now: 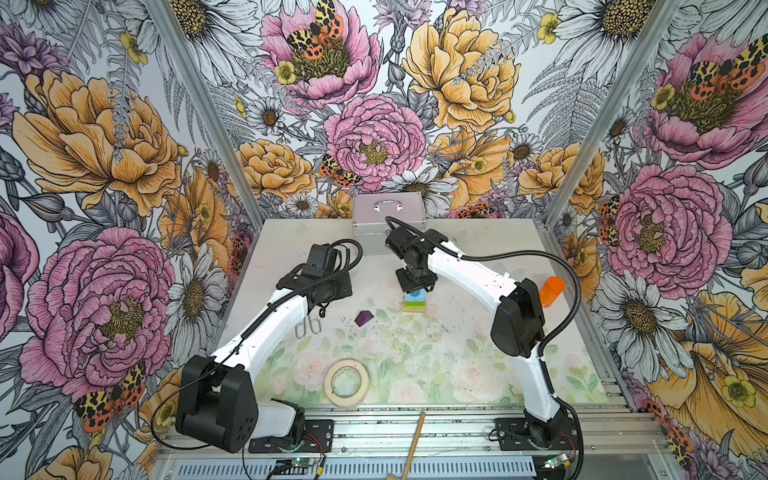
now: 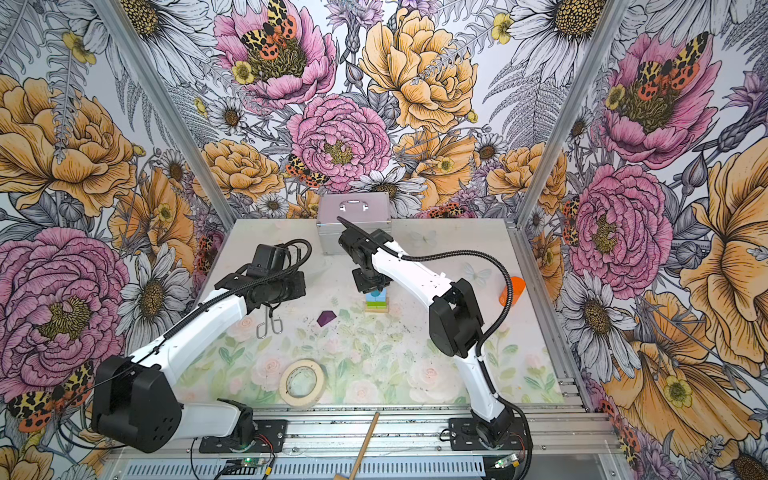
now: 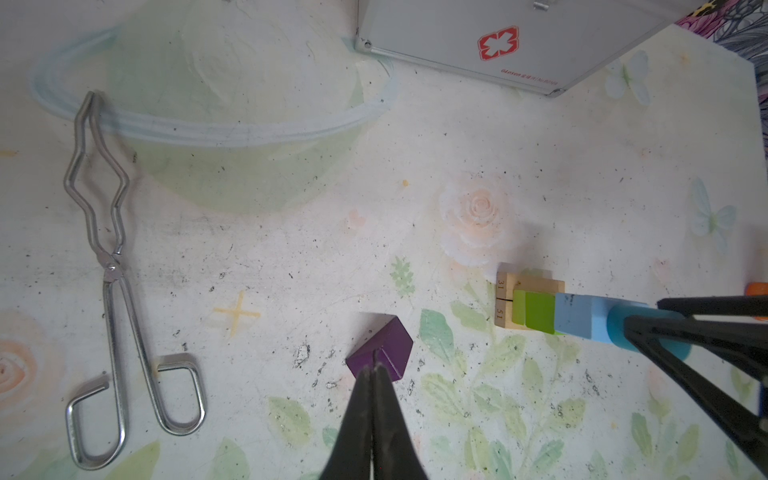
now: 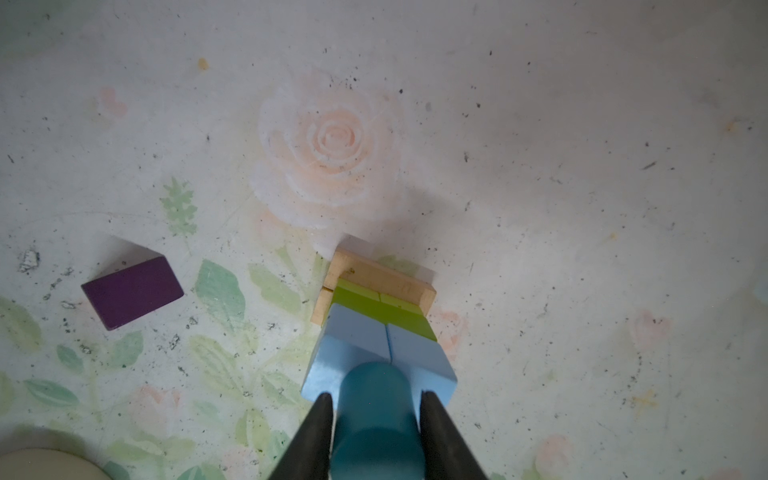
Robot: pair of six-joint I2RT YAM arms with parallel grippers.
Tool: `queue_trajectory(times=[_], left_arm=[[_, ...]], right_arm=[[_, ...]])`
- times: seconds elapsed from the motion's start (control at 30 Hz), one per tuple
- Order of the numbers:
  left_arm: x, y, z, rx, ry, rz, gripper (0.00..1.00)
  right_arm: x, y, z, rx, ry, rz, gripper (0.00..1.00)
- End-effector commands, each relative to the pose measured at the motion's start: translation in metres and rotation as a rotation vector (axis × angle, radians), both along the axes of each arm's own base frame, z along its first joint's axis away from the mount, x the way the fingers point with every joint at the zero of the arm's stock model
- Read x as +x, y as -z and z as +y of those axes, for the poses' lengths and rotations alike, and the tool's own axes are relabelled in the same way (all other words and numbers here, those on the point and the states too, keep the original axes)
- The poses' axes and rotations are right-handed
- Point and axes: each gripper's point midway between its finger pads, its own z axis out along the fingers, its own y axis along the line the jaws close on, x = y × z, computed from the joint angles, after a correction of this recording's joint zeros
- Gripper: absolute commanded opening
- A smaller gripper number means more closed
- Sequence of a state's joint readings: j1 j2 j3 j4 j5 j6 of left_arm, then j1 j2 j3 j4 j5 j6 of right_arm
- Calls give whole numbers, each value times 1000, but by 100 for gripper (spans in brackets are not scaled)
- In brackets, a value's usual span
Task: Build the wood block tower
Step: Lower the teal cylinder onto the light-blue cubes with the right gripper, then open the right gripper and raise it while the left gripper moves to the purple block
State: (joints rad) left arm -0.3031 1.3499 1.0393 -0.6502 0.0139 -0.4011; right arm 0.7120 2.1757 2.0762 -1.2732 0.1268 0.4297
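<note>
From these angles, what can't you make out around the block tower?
Whether the right gripper grips the teal cylinder: right wrist view, contact unclear.
Most of that cylinder, both top views: under the gripper.
Tape roll: right wrist view, cut by the corner.
Orange container: left wrist view, cut by the edge.

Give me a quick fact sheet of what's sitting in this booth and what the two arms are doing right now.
tower: tan bars at the bottom, then green blocks, two blue cubes, teal cylinder on top
right gripper: fingers on either side of the teal cylinder; gripping or letting go, unclear
left gripper: shut, empty, pointing toward the purple block
purple block: lying loose, apart from the tower
other items: tape roll, metal tongs, orange container, metal case
</note>
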Motion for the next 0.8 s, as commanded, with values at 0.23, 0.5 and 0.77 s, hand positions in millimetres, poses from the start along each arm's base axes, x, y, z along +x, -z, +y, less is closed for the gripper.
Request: queue_trajectory(times=[0.23, 0.5, 0.77], left_arm=[[2, -7, 6, 6, -20, -33, 6], [3, -7, 7, 7, -20, -35, 6], [1, -9, 6, 9, -14, -40, 20]], right_arm=[[4, 3, 0, 9, 20, -1, 46], [7, -6, 1, 26, 26, -22, 57], [13, -43, 0, 70, 42, -103, 68]])
